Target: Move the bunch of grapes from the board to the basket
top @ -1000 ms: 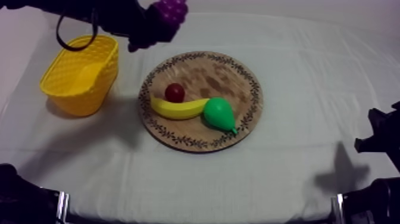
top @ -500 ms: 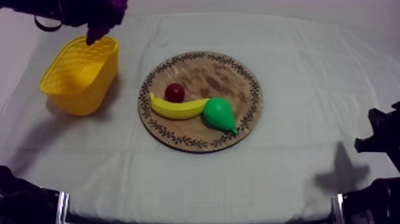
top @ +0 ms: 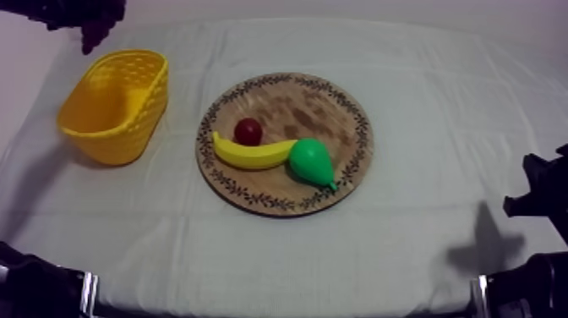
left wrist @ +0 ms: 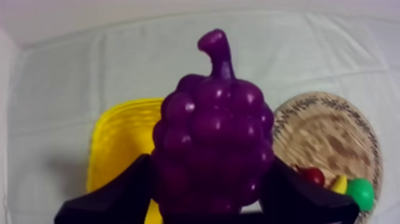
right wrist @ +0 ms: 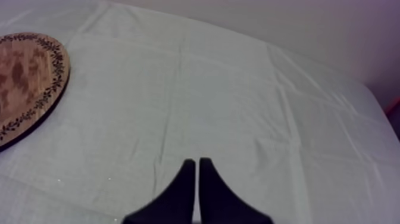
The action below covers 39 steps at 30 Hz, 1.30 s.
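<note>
Top cam: high, slanted down over whole surface [top: 423, 245]. L wrist cam: tight on grapes [left wrist: 211, 149], basket [left wrist: 113, 149] + board [left wrist: 327, 128] beyond. R wrist cam: low, forward; shares board edge.

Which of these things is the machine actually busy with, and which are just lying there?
Part of the job:
- bunch of grapes, gripped by the left tool
- yellow basket, where the grapes should go
- wooden board, the pick-up place

Just lying about, all on the board:
- banana
- pear
- small red fruit
</note>
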Each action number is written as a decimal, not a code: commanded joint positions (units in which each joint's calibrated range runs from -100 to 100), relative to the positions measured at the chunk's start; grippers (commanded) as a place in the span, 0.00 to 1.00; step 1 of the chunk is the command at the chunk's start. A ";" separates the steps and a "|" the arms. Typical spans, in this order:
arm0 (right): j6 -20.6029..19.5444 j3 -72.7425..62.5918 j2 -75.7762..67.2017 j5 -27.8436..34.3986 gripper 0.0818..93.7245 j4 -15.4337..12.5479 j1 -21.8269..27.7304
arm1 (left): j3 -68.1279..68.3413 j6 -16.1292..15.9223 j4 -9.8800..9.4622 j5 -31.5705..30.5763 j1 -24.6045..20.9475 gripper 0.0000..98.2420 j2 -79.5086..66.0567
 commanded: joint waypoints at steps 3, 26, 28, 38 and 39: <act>0.00 0.04 -0.02 -0.03 0.00 0.00 0.02 | -0.60 -0.31 -0.16 0.32 -1.90 0.58 1.87; 0.00 0.04 -0.02 -0.03 0.00 0.00 0.02 | 8.93 -0.49 -1.91 -7.83 -2.63 0.59 12.52; 0.00 0.04 -0.02 -0.03 0.00 0.00 0.02 | 10.42 -0.49 -1.93 -8.80 -2.54 0.59 12.94; 0.00 0.04 -0.02 -0.03 0.00 0.00 0.02 | 16.65 0.74 -4.06 -12.83 -2.51 0.58 14.37; 0.00 0.04 -0.02 -0.03 0.00 0.00 0.02 | 17.10 0.90 -4.30 -13.17 -2.52 0.58 14.46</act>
